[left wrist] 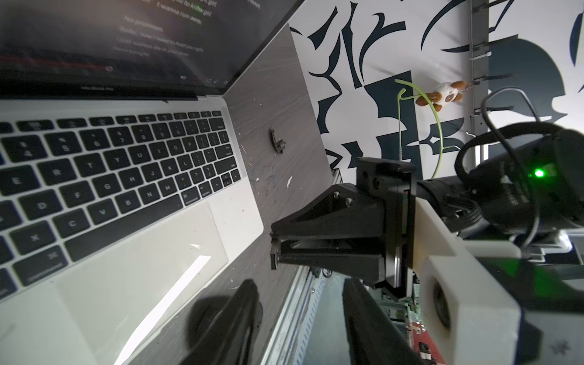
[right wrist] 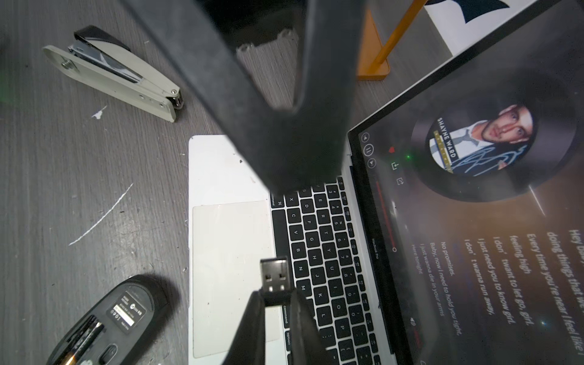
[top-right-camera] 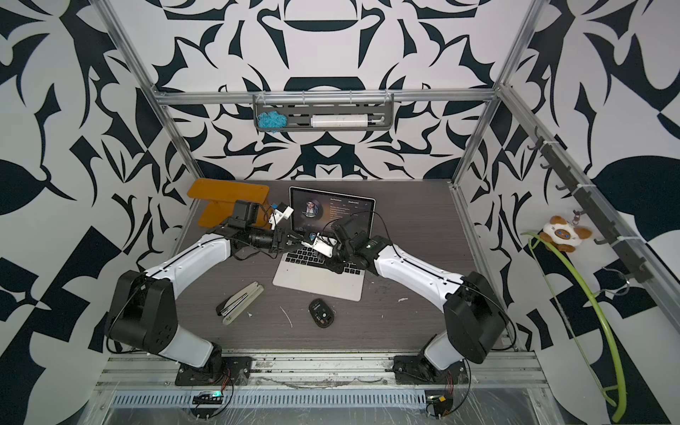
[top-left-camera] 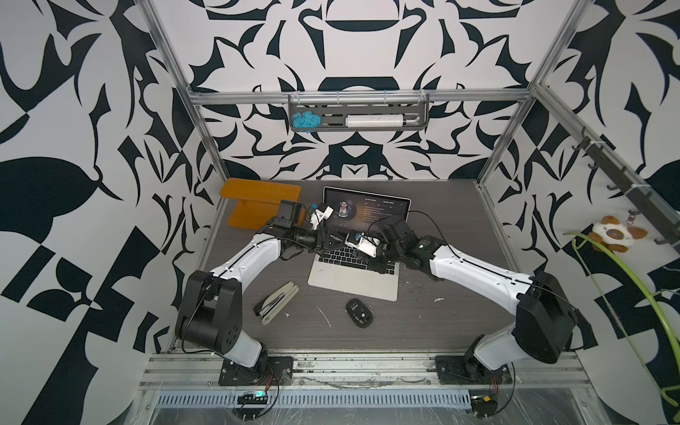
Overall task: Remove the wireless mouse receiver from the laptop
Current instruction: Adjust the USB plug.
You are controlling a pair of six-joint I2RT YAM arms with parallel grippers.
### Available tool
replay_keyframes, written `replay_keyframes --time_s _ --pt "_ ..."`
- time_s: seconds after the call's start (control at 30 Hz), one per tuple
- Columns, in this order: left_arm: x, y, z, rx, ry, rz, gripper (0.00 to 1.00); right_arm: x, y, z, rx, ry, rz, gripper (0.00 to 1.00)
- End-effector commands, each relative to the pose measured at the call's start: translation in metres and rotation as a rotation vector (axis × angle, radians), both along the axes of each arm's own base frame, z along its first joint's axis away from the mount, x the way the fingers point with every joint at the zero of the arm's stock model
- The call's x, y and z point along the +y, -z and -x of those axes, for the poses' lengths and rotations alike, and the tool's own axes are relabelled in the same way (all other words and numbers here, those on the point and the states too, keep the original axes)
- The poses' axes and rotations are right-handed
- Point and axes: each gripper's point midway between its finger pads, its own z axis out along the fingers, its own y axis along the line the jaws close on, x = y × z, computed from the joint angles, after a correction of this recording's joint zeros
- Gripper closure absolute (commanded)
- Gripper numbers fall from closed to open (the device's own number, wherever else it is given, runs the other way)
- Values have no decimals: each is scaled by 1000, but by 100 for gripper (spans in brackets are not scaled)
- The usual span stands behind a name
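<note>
In the right wrist view the wireless mouse receiver (right wrist: 275, 278), a tiny dark plug with a metal end, sticks out from between the pads of my right gripper (right wrist: 276, 297). That gripper is shut on it and hovers over the keyboard of the laptop (right wrist: 221, 170). The receiver is clear of the laptop's sides. The slim silver laptop (top-left-camera: 353, 283) stands open at mid-table, its screen showing a music player. My left gripper (left wrist: 300, 290) is open and holds nothing. It faces the right gripper (left wrist: 274, 249) above the keyboard. In both top views the two grippers meet over the laptop (top-right-camera: 320, 283).
A black mouse (top-left-camera: 360, 312) lies belly-up in front of the laptop, its battery bay showing (right wrist: 107, 322). A stapler (top-left-camera: 276, 301) lies at front left and an orange stand (top-left-camera: 257, 198) at back left. A small dark part (left wrist: 277, 142) lies on the table right of the laptop.
</note>
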Motion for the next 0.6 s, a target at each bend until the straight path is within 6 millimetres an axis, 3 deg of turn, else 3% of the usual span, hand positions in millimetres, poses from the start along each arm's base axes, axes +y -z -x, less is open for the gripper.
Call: replay_keyframes --time_s 0.0,0.57 --pt "-4 8 5 45 37 19 54 14 -29 -4 -61 -3 -55 100" --pt "-8 13 15 44 87 -1 62 23 -42 -3 -108 -15 -50 100"
